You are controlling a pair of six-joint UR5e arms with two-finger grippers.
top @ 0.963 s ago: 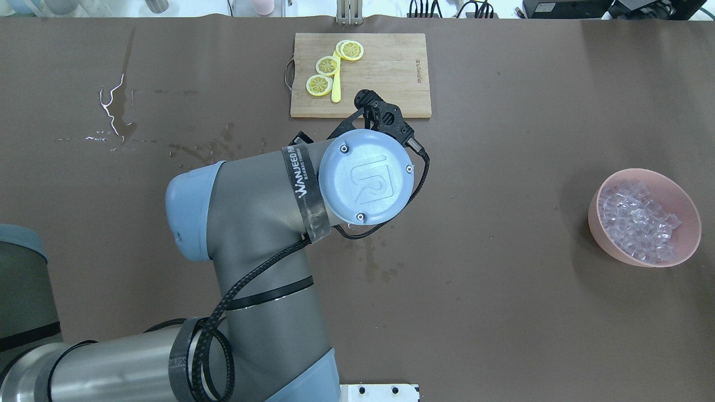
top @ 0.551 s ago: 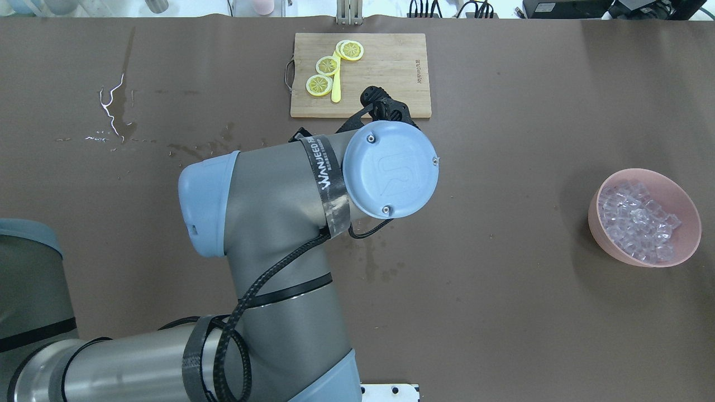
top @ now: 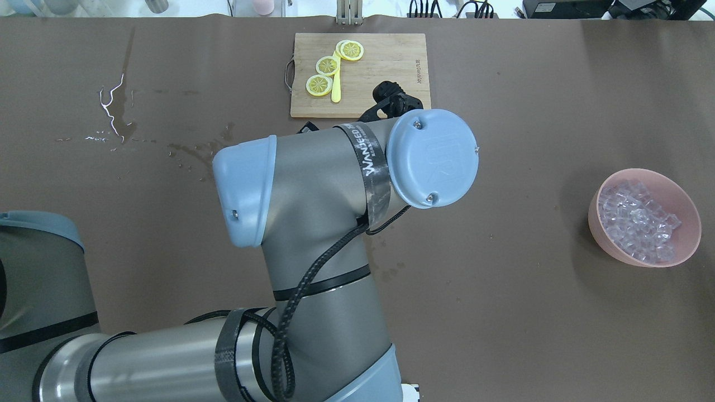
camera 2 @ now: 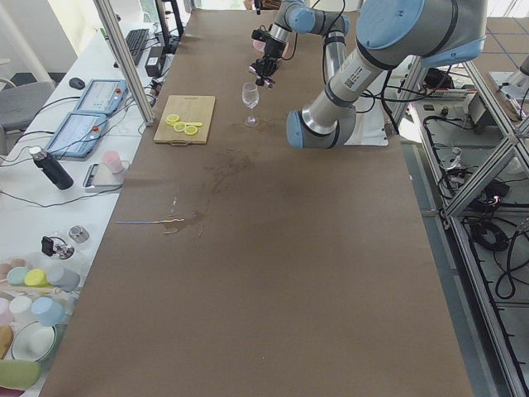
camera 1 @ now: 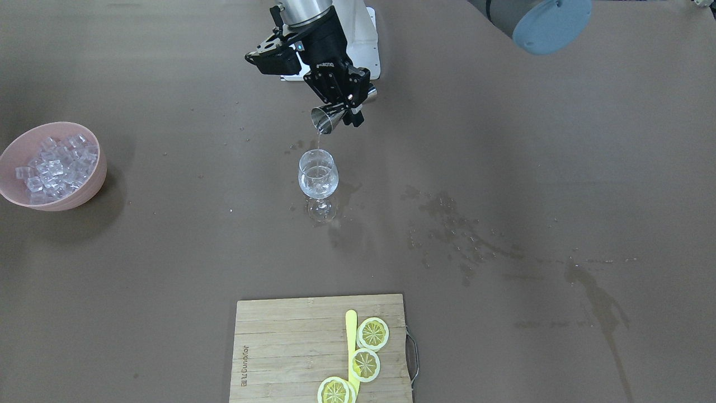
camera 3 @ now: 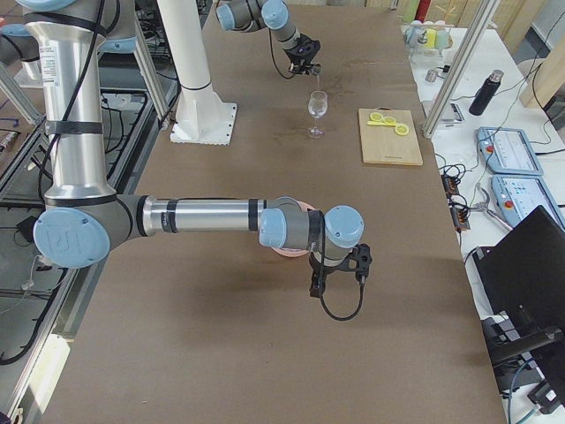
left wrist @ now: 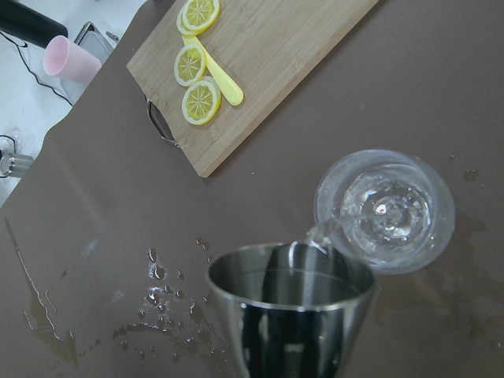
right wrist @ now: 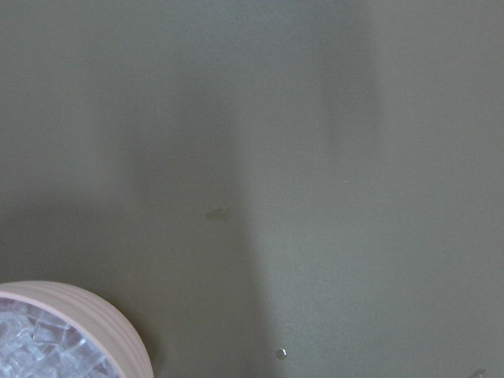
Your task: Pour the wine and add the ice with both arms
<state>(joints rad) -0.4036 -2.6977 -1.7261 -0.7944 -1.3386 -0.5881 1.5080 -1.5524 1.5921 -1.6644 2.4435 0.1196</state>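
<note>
My left gripper [camera 1: 342, 106] is shut on a steel jigger [camera 1: 326, 119] and holds it tipped over the wine glass [camera 1: 318, 179]. A thin clear stream of wine [camera 1: 318, 140] falls into the glass. The left wrist view shows the jigger's rim [left wrist: 291, 272] and the glass [left wrist: 386, 211] with a little clear liquid in it. In the overhead view the left arm [top: 313, 184] hides the glass. The ice [camera 1: 53, 165] fills a pink bowl [camera 1: 75, 197], which also shows in the overhead view [top: 609, 243]. My right gripper [camera 3: 331, 274] hangs beside that bowl; I cannot tell whether it is open or shut.
A wooden cutting board [camera 1: 279, 347] with lemon slices [camera 1: 372, 333] and a yellow stick lies at the table's far edge. Wet patches [camera 1: 453, 229] spread over the brown table on the left arm's side. The white pedestal [camera 3: 196, 79] stands behind the glass.
The left arm's wrist and elbow have swung to the right and slightly forward in the overhead view. The ice bowl has not moved.
</note>
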